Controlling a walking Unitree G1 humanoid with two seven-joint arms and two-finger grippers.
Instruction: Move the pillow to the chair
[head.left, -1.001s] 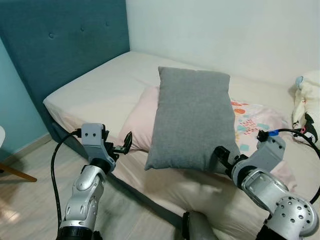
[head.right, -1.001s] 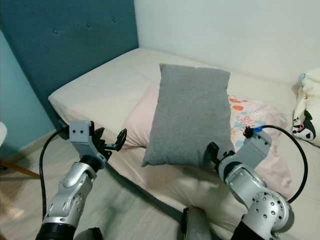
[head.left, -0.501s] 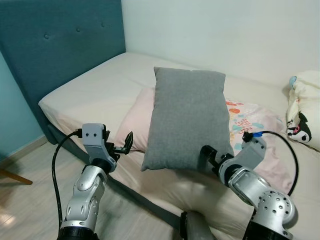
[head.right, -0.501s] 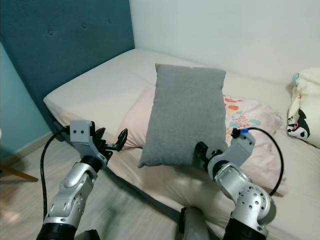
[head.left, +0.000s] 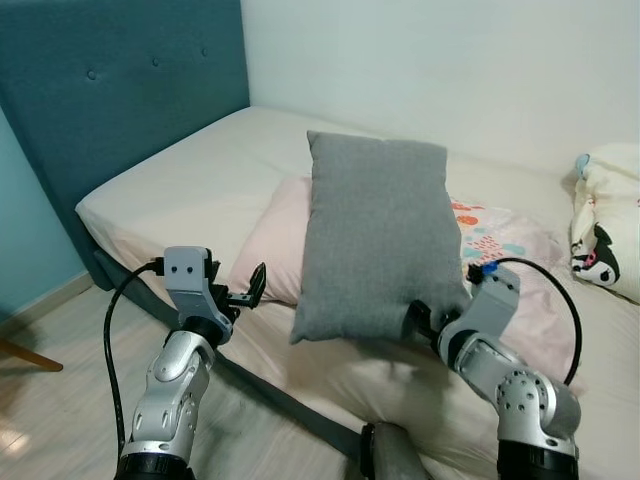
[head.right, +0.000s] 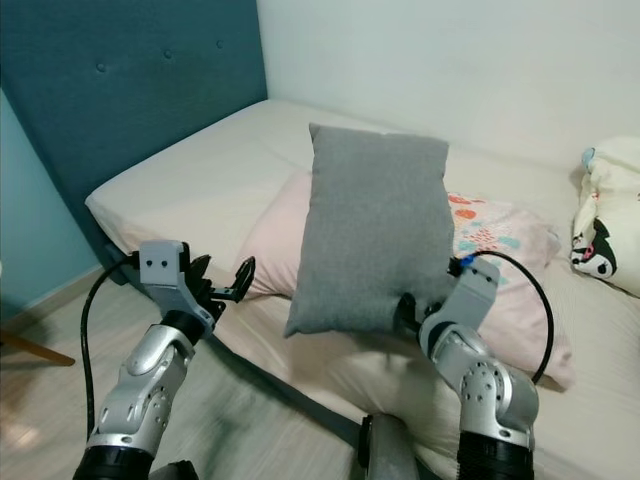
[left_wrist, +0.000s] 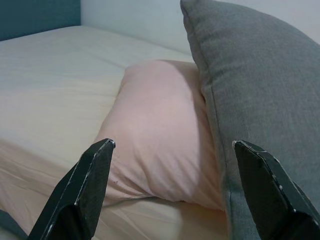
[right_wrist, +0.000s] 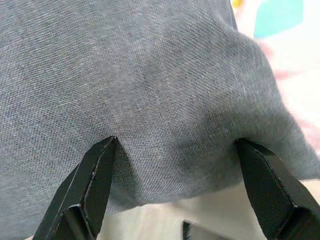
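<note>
The grey pillow stands upright and slightly tilted near the front edge of the bed, leaning over a pink pillow. My right gripper is at the grey pillow's lower right corner. In the right wrist view its fingers are spread wide and pressed into the grey fabric. My left gripper hovers open in front of the pink pillow, just left of the grey pillow and apart from it.
The bed has a teal headboard on the left. A patterned blanket and a plush toy lie to the right. Wooden floor runs along the bed, with a wooden leg at the left edge.
The view has shifted a little. My right arm has drawn in toward the middle under the grey pillow's corner, and the pillow has tipped slightly. The left gripper holds its place.
</note>
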